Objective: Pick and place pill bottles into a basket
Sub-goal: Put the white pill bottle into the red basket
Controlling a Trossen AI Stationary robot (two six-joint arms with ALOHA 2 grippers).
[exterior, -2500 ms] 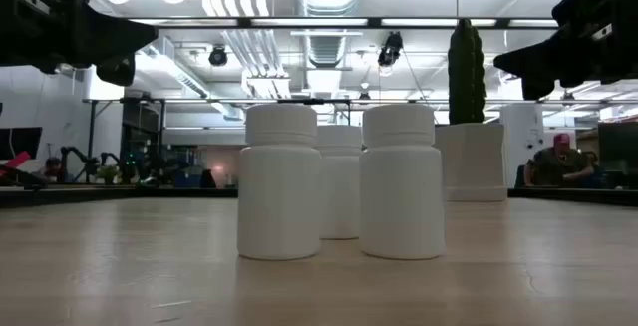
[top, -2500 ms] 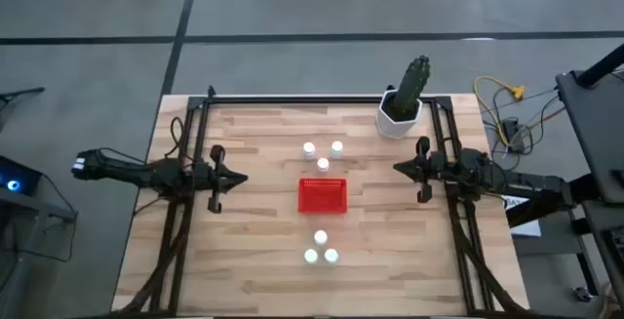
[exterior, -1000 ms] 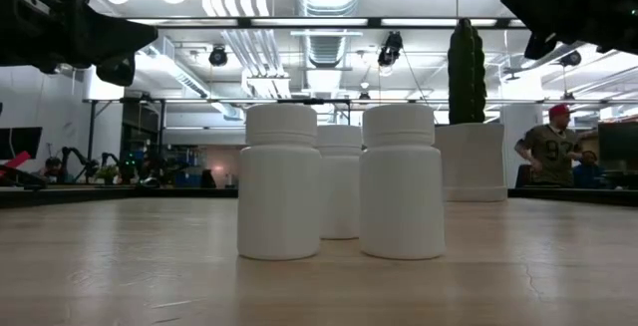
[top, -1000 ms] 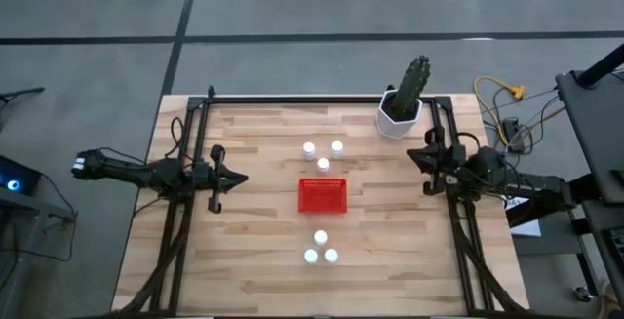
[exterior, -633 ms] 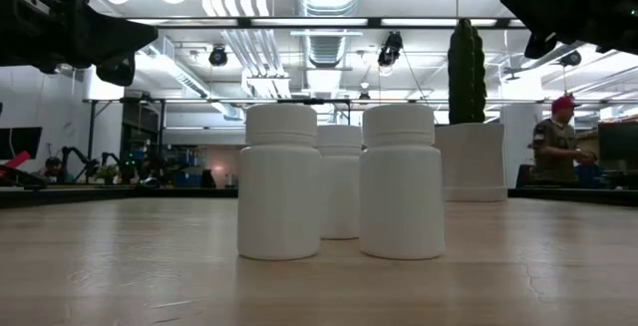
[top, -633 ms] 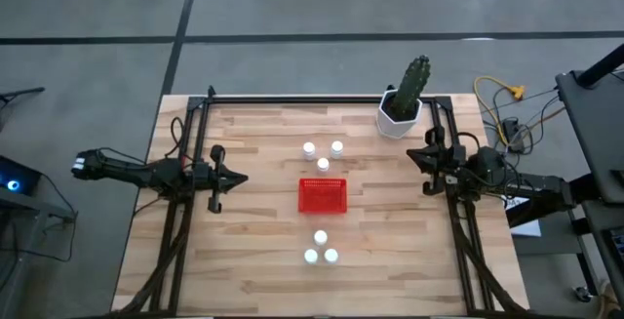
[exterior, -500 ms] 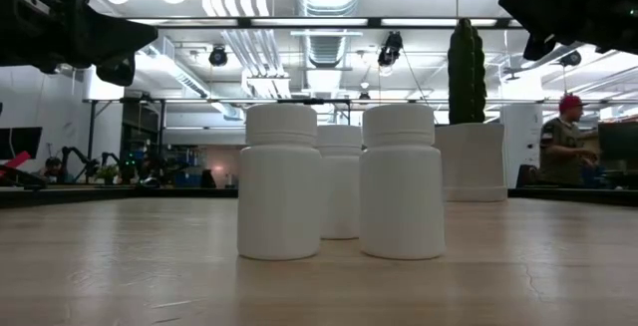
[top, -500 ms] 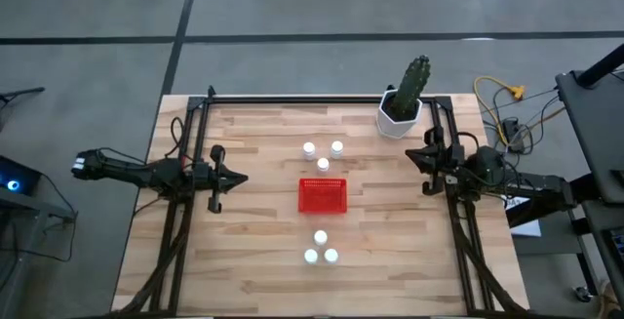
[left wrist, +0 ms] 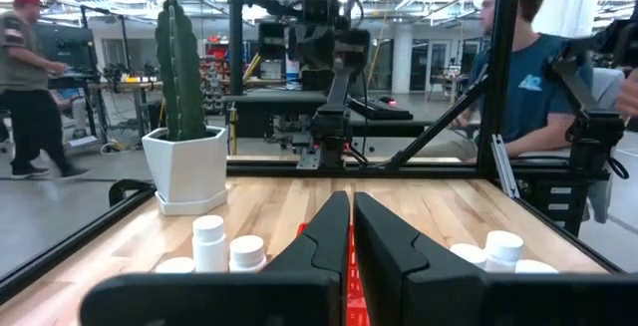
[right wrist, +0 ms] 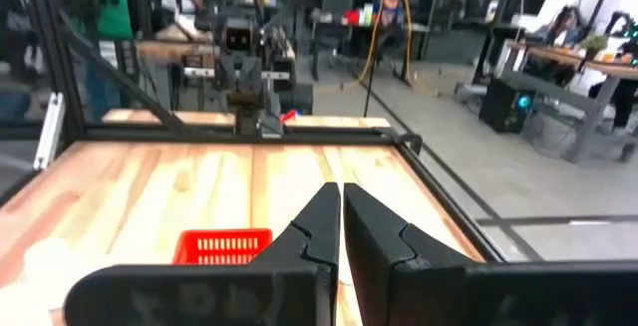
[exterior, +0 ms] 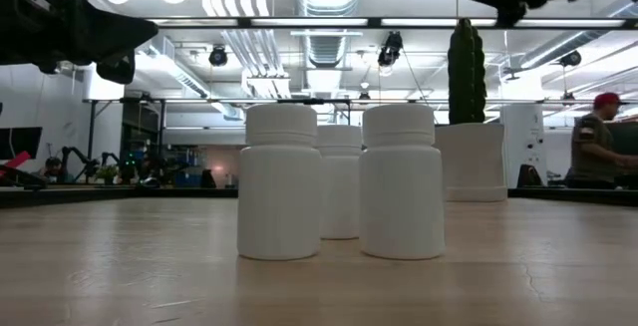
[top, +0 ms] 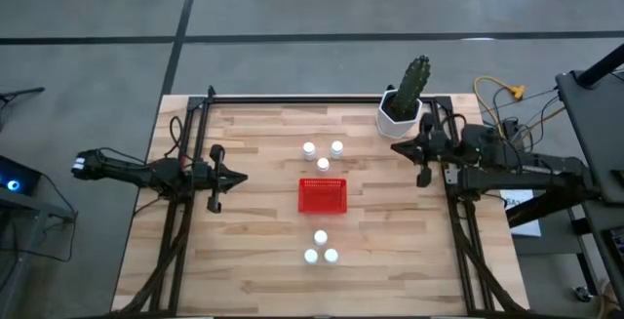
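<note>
Six small white pill bottles stand upright on their bases on the wooden table: three point(top: 323, 154) beyond the red basket point(top: 322, 195) and three point(top: 321, 249) nearer than it. The low view shows the near three close up point(exterior: 281, 181). My left gripper point(top: 244, 177) hovers shut at the table's left side, pointing level toward the basket; its wrist view shows the shut fingers point(left wrist: 351, 209) with bottles point(left wrist: 208, 241) on either side. My right gripper point(top: 394, 150) hangs shut above the table's right side, beside the cactus pot, pointing level toward the left point(right wrist: 339, 198).
A white pot with a green cactus point(top: 402, 109) stands at the far right corner, close to my right gripper. Black frame rails point(top: 322, 99) run along the table's far, left and right edges. A person point(exterior: 596, 152) walks in the room beyond.
My right gripper has risen and reached a little toward the table's middle, tipping until it points level; it stays shut. In the room behind, the person has walked to the right. Bottles and basket have kept their places.
</note>
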